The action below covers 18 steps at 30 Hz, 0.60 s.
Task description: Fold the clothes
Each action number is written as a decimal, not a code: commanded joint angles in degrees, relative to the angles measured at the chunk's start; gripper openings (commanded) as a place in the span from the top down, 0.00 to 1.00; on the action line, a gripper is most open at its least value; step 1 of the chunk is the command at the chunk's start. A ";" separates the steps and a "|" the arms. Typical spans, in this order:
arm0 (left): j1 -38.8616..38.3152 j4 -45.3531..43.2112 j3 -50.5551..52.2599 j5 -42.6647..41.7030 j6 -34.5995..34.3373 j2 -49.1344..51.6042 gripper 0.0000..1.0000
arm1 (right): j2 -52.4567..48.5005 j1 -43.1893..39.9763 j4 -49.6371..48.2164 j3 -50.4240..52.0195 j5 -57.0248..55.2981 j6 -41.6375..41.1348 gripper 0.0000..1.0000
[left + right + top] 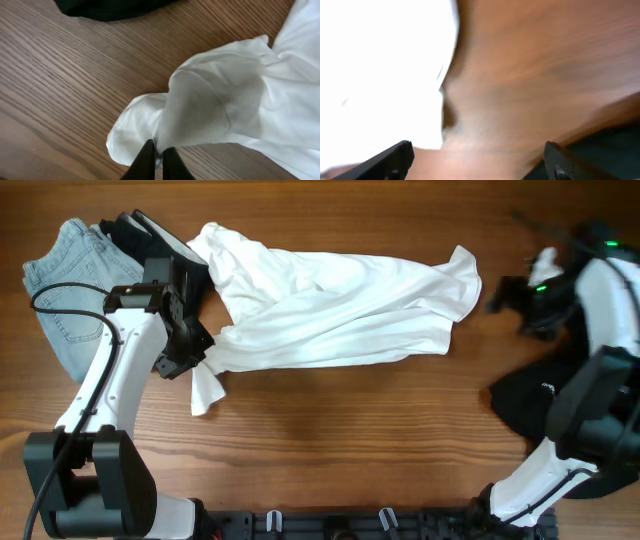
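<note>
A large white T-shirt (340, 305) lies crumpled across the middle of the wooden table; no printed bars show on it. My left gripper (190, 352) is shut on the shirt's lower left corner, and in the left wrist view the fingers (157, 157) pinch white fabric (220, 100). My right gripper (505, 295) is open and empty just right of the shirt's right edge; the blurred right wrist view shows white cloth (380, 70) at the left and both fingers (477, 160) wide apart. A black garment (535, 405) lies at the right under the right arm.
Light blue jeans (70, 280) lie at the far left with another black garment (150, 235) beside them, which also shows in the left wrist view (110, 7). Bare wood (350, 430) runs along the front. The right arm's elbow stands over the black garment.
</note>
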<state>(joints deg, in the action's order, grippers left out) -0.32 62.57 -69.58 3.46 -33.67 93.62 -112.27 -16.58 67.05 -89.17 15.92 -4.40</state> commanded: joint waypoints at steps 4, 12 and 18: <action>-0.22 1.29 0.24 3.06 0.46 -1.14 0.94 | 0.17 10.75 -6.67 11.43 2.16 -3.58 0.12; -0.22 3.98 0.24 3.02 0.44 -1.14 0.96 | 0.13 13.99 -18.34 18.21 1.18 -12.28 0.87; -0.22 6.25 0.24 3.04 0.44 -1.14 0.96 | 1.29 5.31 8.07 -1.03 -5.62 -2.51 0.92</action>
<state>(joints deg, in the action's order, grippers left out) -0.34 68.71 -69.58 5.56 -33.67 93.51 -112.62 -6.52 71.16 -79.42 13.13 -12.36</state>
